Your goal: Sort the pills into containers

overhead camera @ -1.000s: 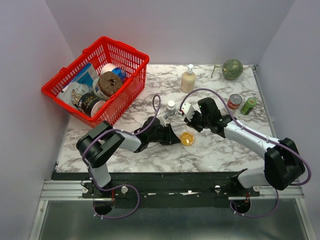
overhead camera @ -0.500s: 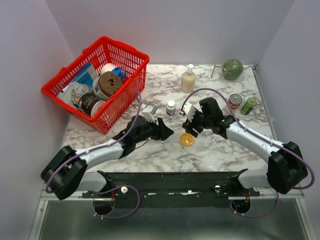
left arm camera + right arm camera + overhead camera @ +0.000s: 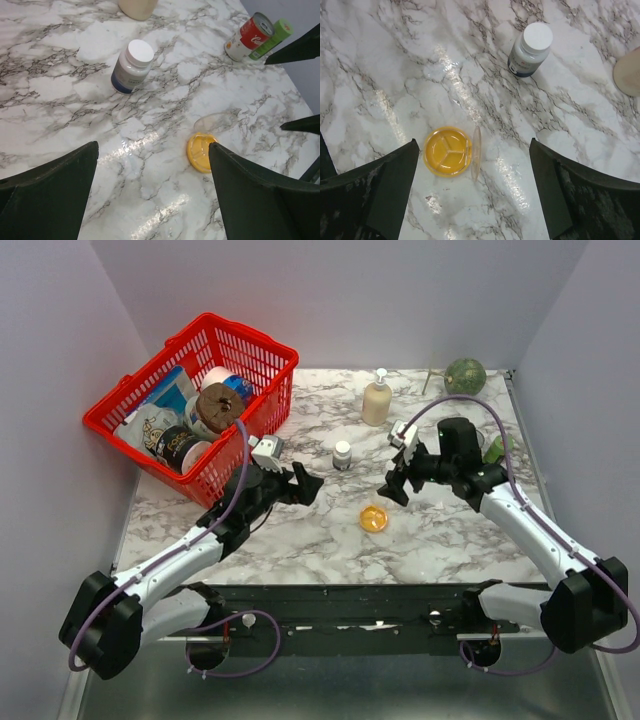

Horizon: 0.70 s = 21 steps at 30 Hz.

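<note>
A small round orange dish (image 3: pixel 374 518) with three compartments lies on the marble table, its clear lid (image 3: pixel 476 152) standing open on edge beside it. No loose pills show in any view. The white-capped pill bottle (image 3: pixel 342 454) with a dark label stands upright behind the dish. My left gripper (image 3: pixel 306 483) hovers open to the left of the dish, with the dish (image 3: pixel 201 152) by its right finger. My right gripper (image 3: pixel 397 478) hangs open above and right of the dish (image 3: pixel 447 151), empty. The bottle also shows from both wrists (image 3: pixel 132 66) (image 3: pixel 530 49).
A red basket (image 3: pixel 262 430) full of groceries sits at the back left, close to my left arm. A beige pump bottle (image 3: pixel 377 400) and a green melon (image 3: pixel 465 377) stand at the back. A red-labelled can (image 3: pixel 247 36) and a green can (image 3: pixel 497 450) lie near my right arm.
Both grippers have gone from nearly shut to wide open. The left arm has drawn back to the left, the right arm up and to the right, both away from the orange dish.
</note>
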### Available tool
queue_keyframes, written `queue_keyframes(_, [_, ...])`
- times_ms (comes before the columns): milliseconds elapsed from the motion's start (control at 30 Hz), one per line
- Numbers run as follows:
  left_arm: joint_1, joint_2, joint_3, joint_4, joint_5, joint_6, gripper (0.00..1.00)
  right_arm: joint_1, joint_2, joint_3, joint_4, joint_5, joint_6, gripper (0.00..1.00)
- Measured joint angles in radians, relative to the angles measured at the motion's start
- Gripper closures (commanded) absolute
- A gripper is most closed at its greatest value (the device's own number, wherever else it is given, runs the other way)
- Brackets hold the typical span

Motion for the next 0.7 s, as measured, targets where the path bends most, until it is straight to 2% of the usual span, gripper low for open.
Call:
queue_keyframes(267, [0.001, 0.014, 0.046, -0.119, 0.011, 0.056, 0.01, -0.115, -0.022, 0.005, -0.006, -0.136, 0.081, 0.00])
queue_keyframes(467, [0.005, -0.099, 0.046, -0.204, -0.011, 0.110, 0.01, -0.118, -0.024, 0.013, -0.011, -0.157, 0.107, 0.00])
queue_keyframes(567, [0.012, -0.170, 0.051, -0.235, -0.018, 0.150, 0.01, -0.119, 0.013, 0.085, -0.056, -0.143, 0.113, 0.00])
queue_keyframes(700, [0.022, -0.201, 0.105, -0.305, -0.035, 0.224, 0.01, -0.119, 0.128, 0.296, -0.170, -0.134, 0.090, 0.00])
